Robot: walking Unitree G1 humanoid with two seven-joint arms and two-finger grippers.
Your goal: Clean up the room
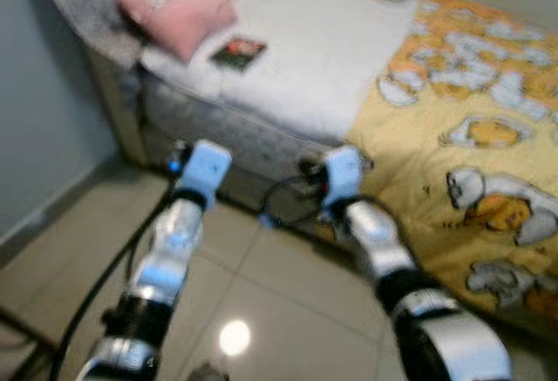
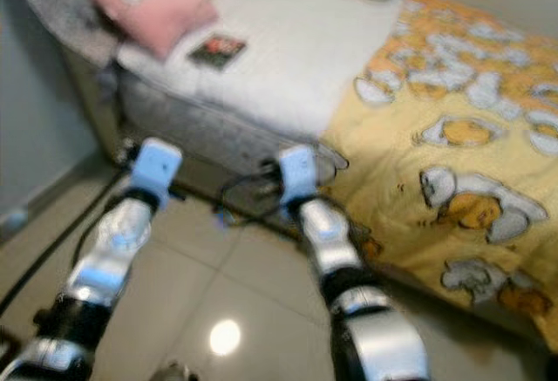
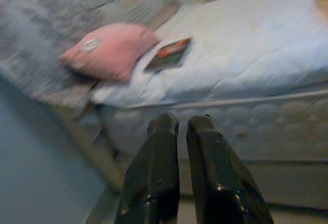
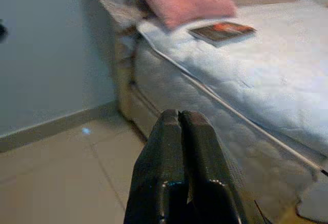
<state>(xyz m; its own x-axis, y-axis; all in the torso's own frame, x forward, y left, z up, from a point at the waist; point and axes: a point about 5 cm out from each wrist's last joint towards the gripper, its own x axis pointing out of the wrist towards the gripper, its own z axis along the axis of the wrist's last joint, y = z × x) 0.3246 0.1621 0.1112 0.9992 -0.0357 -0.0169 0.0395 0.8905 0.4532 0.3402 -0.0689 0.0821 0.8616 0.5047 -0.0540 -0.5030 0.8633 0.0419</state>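
**Book on bed, both grippers empty**

Left eye view: book (image 1: 238, 52) lies flat on the white sheet of the bed (image 1: 305, 76), just beside the pink pillow (image 1: 177, 8). A yellow quilt (image 1: 471, 137) covers the rest. Both arms are raised before the bed's side, above a tiled floor (image 1: 261, 302). The picture is blurred.

Left wrist view: left gripper (image 3: 182, 124) has its fingers nearly together, a thin gap between, holding nothing.

Right wrist view: right gripper (image 4: 179, 117) has its fingers pressed together, empty. A grey wall (image 4: 46, 49) stands beside the bed.

Judgement: the book looks thin, light and stiff; its glossy cover may slip. Take it by the near edge, as the soft sheet yields beneath.
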